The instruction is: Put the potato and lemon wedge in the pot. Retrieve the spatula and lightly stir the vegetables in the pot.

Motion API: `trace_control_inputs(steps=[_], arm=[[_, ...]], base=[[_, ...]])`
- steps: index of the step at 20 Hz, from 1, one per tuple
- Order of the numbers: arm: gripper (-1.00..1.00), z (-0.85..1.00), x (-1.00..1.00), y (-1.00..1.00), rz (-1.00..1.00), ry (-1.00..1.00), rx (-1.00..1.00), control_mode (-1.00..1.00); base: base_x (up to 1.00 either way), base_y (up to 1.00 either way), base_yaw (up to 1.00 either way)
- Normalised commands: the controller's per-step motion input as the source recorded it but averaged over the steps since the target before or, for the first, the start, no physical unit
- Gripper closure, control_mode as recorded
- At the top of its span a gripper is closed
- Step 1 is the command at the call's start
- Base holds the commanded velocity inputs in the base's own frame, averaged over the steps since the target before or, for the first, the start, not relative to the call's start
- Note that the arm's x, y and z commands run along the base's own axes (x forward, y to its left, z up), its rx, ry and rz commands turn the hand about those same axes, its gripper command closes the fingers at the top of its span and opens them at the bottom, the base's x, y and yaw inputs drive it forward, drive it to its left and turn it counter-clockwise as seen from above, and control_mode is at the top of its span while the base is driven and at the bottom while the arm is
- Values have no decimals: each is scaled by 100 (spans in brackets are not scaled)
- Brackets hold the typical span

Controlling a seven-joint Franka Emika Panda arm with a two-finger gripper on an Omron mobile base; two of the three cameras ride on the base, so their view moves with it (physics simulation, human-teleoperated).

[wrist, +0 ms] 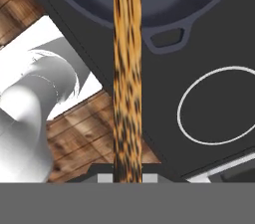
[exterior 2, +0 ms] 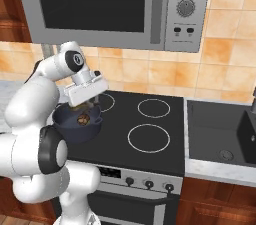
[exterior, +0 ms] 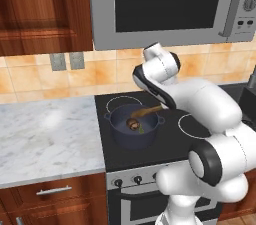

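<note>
- Left base view: the pot [exterior: 132,130] is sitting on the front-left ring of the black stove [exterior: 165,144], with the potato [exterior: 133,124] and the lemon wedge [exterior: 140,130] lying inside, touching or nearly so. The spatula [exterior: 146,112] is slanting down over the rim, its head reaching in beside the potato. Stirring well probably means small, slow sweeps, keeping the head low and off the pot wall so nothing is getting flicked out.
- Right base view: the claw [exterior 2: 85,100] is hanging just above the pot's [exterior 2: 76,124] far rim; the arm is hiding only a little of the pot here. The microwave [exterior 2: 115,4] overhead is limiting any upward lift, and the sink [exterior 2: 225,129] is lying well apart to the right.
- Hand view: the claw is gripping the spatula's [wrist: 127,78] handle, nearly closed around it, the handle running straight ahead into the pot [wrist: 164,9]. One loop handle [wrist: 167,39] is jutting just beside the stick's path, worth avoiding. The marble desk [exterior: 45,134] is lying left of the stove.
</note>
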Motion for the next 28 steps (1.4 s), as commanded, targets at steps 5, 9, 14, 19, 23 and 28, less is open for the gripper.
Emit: trace_control_inputs(steps=[5,9,14,19,23,28], arm=[[100,-21,1,-1,1,5,-4,-100],[100,-33,6,-4,1,7,-3,-100],[100,-31,12,-3,0,11,-4,-100],[100,-11,12,-17,0,11,-4,-100],[100,0,3,-32,1,3,-2,-100],[100,6,11,-13,0,0,-2,-100]], base=[[0,0,0],[0,0,0],[0,0,0],[0,0,0],[0,0,0],[0,0,0]])
